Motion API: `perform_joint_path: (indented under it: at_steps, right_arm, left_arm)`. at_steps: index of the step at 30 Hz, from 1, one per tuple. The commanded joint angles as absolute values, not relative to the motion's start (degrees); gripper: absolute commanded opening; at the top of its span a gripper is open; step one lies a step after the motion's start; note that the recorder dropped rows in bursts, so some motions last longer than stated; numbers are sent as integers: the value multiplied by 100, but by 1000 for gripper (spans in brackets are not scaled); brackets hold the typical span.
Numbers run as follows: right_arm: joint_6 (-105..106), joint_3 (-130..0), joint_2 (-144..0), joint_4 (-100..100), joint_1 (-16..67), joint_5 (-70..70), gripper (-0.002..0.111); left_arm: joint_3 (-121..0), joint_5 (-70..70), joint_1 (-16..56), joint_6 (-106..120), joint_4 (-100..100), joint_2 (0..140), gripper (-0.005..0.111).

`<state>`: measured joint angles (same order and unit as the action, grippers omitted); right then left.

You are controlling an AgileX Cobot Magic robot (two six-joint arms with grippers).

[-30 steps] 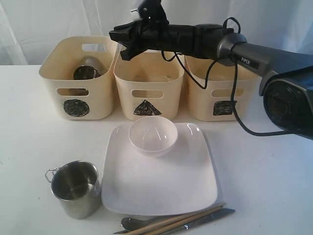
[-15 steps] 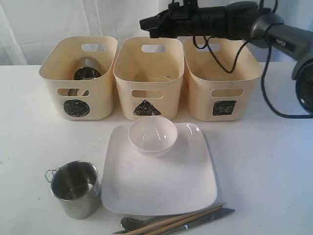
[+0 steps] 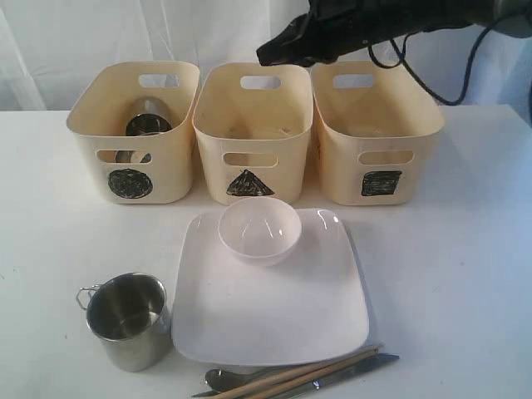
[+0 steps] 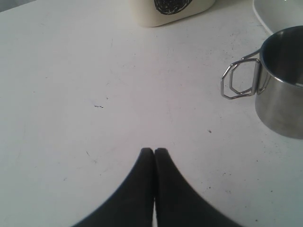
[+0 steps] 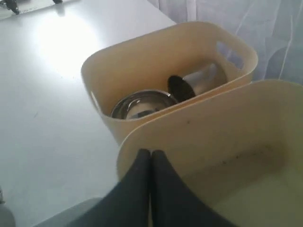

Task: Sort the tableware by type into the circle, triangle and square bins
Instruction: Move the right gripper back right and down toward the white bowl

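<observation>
Three cream bins stand in a row: circle bin (image 3: 133, 133), triangle bin (image 3: 252, 137), square bin (image 3: 378, 141). The circle bin (image 5: 142, 61) holds a steel bowl (image 5: 139, 103) and a tipped steel mug (image 5: 196, 81). My right gripper (image 3: 268, 56) hangs shut and empty above the triangle bin's (image 5: 213, 142) rim (image 5: 150, 152). A second steel mug (image 3: 127, 320) stands at front left. A small white bowl (image 3: 259, 231) sits on the large white plate (image 3: 274, 316). My left gripper (image 4: 154, 150) is shut and empty over bare table, near that mug (image 4: 279, 85).
A spoon (image 3: 223, 379), wooden chopsticks (image 3: 307, 372) and a knife (image 3: 357, 366) lie along the table's front edge, partly cut off by the view. White curtain hangs behind the bins. The right arm and its cable cross above the square bin.
My right gripper has swung right, from above the gap between the circle and triangle bins to above the triangle bin's right side, and its jaws have closed. The left gripper has not moved.
</observation>
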<state>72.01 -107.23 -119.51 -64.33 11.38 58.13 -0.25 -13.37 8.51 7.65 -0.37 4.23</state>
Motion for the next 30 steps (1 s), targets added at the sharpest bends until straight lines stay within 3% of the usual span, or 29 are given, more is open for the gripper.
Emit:
perform_joint_path:
  at_steps: [1, 13, 30]
  right_arm:
    - [7169, -9594, -11382, -6321, 1111, 5903, 0]
    - [6266, -7117, -10183, -6136, 1127, 5488, 0]
    - [6878, -6417, -9837, -6108, 1160, 5997, 0]
  left_arm:
    - [0, -1336, 883, 755, -52, 395, 0]
    - [0, -1336, 883, 755, -52, 395, 0]
    - [0, -1336, 883, 755, -52, 395, 0]
